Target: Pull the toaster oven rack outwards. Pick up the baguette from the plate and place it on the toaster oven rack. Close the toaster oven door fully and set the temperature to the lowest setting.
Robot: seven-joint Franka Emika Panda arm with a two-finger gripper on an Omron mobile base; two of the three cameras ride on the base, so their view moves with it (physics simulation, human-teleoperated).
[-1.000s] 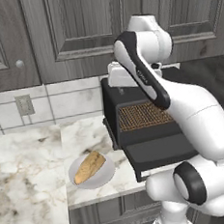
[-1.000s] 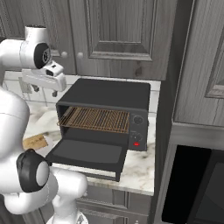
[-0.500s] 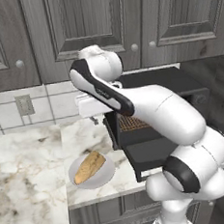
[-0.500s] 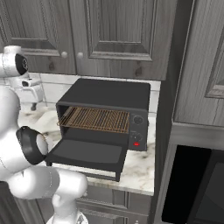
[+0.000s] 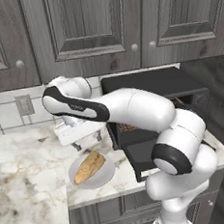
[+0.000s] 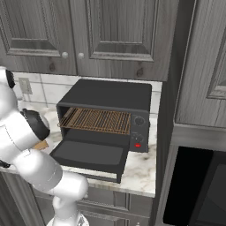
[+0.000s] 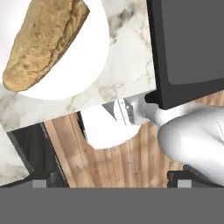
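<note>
**Above the plate, jaws spread, bread not yet taken**

Near the front edge of the counter, just left of the toaster oven (image 5: pixel 152 110), the baguette (image 5: pixel 89 166) lay across the plate (image 5: pixel 104 175), one end overhanging the rim in the hand view. My gripper (image 5: pixel 87 141) hung above the plate's back rim with its jaws spread wide and nothing between them; it was clear of the bread.

The toaster oven door (image 6: pixel 90 153) lay dropped flat toward the counter's front edge, and the toaster oven rack (image 6: pixel 98 120) looked drawn forward to the mouth of the cavity, so I judged the pick-up to be the step in hand.

I took the bread to be light, with a rough crust that should not slip between the pads. I expected it to be fairly stiff but crushable, and liable to tip if caught near an end. My plan was to take it across the thick middle, jaws square to its length, and close only until it held. The plate looked shallow and light, so a low approach risked nudging it along the counter.
</note>
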